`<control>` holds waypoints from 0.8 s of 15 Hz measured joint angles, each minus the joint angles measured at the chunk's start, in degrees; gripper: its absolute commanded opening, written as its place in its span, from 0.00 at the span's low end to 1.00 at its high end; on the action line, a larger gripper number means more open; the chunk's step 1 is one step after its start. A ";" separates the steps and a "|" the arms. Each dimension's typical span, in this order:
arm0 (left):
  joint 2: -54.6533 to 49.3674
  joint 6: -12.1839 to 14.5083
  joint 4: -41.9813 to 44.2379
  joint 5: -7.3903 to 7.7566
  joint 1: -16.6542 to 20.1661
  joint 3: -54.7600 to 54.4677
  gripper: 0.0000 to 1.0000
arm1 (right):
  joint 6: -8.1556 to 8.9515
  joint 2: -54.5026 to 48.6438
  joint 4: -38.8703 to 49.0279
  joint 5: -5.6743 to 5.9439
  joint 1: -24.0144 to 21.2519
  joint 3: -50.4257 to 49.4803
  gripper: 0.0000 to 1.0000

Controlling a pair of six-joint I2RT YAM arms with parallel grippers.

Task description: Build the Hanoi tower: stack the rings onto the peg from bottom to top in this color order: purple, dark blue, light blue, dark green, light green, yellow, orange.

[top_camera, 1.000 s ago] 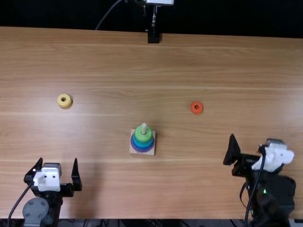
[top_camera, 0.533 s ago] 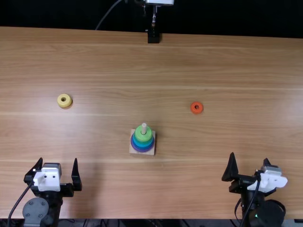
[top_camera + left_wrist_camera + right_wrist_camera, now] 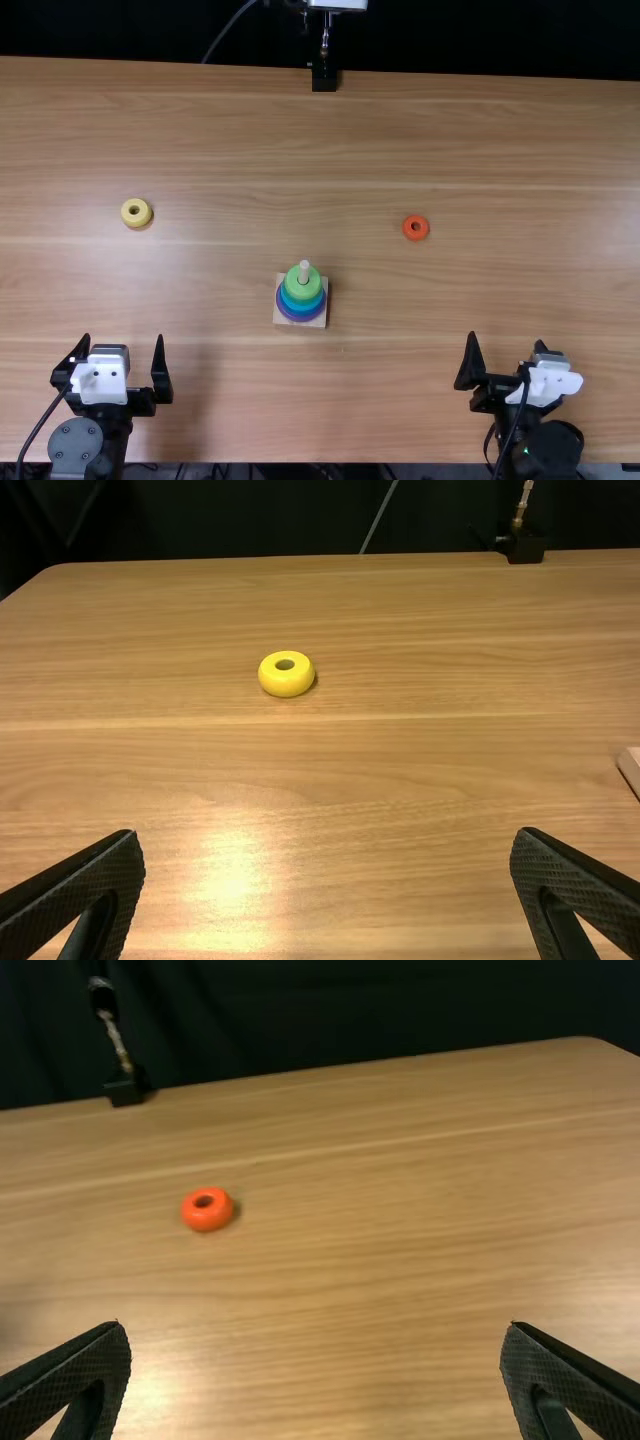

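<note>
In the top view my left gripper (image 3: 122,365) stands open at the near left, and my right gripper (image 3: 506,355) is open at the near right. Between them and farther back is the wooden base (image 3: 318,322), its peg (image 3: 304,270) holding stacked rings: a green ring (image 3: 296,291) on top, blue ones beneath and purple lowest. The yellow ring (image 3: 136,212) lies far left; the orange ring (image 3: 416,228) lies right of the tower. In the left wrist view the yellow ring (image 3: 286,674) is beyond the spread left gripper (image 3: 328,870). The right wrist view has the orange ring (image 3: 207,1209) beyond the right gripper (image 3: 315,1355).
At the far edge of the table (image 3: 450,130) stands a black mount (image 3: 324,76) with a metal rod and a thin cable running off to the left. Dark cloth hangs behind the table.
The right arm has drawn back toward the near edge and shifted left in the top view, its gripper still apart from every ring. The left arm, rings and tower have kept still.
</note>
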 measured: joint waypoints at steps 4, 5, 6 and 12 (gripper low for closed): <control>0.00 0.02 -0.04 0.02 0.00 0.02 1.00 | 0.00 -0.85 1.25 -1.05 -1.31 -0.52 1.00; 0.00 0.02 -0.02 0.04 0.00 0.00 1.00 | 0.00 -1.05 1.20 -1.07 -1.46 -0.52 1.00; 0.00 -0.02 -0.04 0.02 0.00 0.00 1.00 | -0.02 -1.05 0.79 -1.20 -1.51 -0.50 1.00; 0.00 0.00 0.00 0.00 0.00 0.00 1.00 | -0.07 -1.05 0.28 -1.46 -1.84 -0.46 1.00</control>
